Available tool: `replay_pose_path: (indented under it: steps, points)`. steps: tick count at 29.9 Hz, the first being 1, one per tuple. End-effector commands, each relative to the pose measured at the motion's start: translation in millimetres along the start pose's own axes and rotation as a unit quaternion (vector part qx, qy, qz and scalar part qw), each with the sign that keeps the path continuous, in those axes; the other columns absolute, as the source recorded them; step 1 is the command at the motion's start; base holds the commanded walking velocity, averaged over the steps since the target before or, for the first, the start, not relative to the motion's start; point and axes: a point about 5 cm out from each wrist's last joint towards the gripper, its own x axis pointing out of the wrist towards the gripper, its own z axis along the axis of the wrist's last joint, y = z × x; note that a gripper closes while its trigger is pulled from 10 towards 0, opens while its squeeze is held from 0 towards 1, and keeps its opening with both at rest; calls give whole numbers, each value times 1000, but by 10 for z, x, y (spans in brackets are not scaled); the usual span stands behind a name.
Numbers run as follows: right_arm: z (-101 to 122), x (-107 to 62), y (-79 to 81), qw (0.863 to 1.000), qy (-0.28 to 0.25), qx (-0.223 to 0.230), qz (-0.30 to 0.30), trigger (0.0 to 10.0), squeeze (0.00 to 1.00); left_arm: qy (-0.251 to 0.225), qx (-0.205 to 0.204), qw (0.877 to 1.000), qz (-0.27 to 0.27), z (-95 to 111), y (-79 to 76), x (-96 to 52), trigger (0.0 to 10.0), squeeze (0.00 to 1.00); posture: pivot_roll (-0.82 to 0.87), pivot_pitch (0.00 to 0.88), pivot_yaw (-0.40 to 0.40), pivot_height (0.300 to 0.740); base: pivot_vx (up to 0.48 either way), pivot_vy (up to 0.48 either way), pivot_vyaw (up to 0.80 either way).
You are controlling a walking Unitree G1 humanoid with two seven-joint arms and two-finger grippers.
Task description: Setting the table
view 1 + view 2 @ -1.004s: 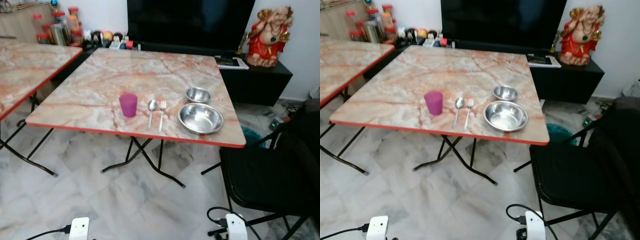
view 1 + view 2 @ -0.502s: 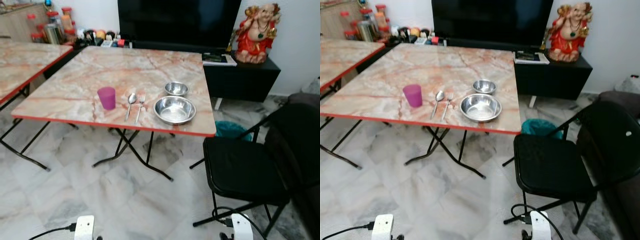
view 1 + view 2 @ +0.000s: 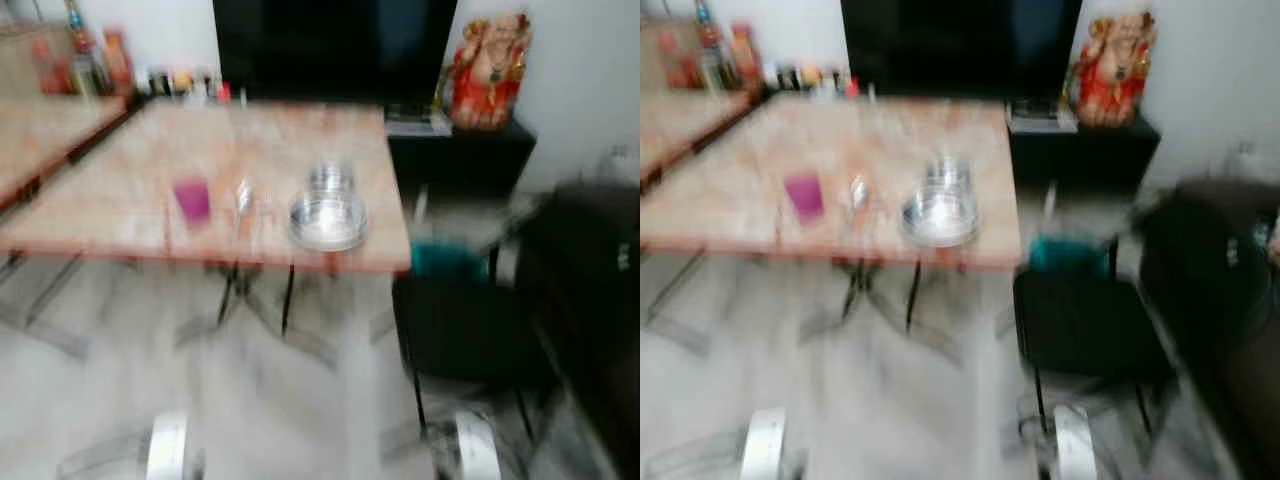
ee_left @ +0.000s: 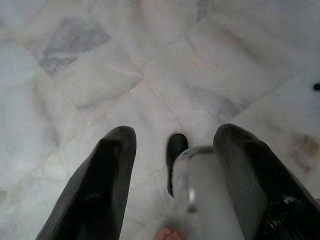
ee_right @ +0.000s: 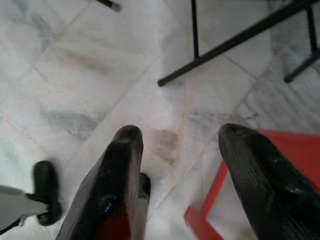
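We see a blurred marble table [image 3: 120, 190] bearing a purple cup [image 3: 192, 200] and steel bowls [image 3: 327, 222]; our left gripper [image 4: 175, 145] and right gripper [image 5: 180, 140] hang spread wide, empty, above the floor [image 5: 75, 65].

Silver arms [image 3: 166, 450], long black ribbed fingers [image 4: 100, 185]

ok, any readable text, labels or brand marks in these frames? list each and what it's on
None readable.
Jars and small items beyond the table: head views motion-blurred, any labels illegible.
Booklet on the black cabinet: any print blurred.
Wrist views: marble floor, open left gripper and right gripper, no text.
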Motion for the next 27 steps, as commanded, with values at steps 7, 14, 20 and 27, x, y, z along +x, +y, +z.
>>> replay_pose_path:
  steps: [7, 14, 20, 27]
  points:
    - [125, 18, 40, 1000, -19, -7, 8, 10000, 0, -4, -1, 1000, 10, 53, 68, 7, 10000, 0, 1, 0, -52, 740, 352, 0, -275]
    - [117, 17, 35, 1000, -15, -5, 7, 10000, 0, -4, -1, 1000, 7, 49, 63, 6, 10000, 0, 4, 0, -52, 740, 351, 0, -57]
    - [119, 22, 78, 1000, -16, -8, 12, 10000, 0, -5, 2, 1000, 3, 59, 61, 8, 10000, 0, 9, 0, -58, 740, 89, 0, -260]
    - [117, 24, 99, 1000, -15, -12, 15, 10000, 0, -18, 4, 1000, 1, 69, 77, 1, 10000, 0, 14, 0, -62, 740, 0, 0, 0]
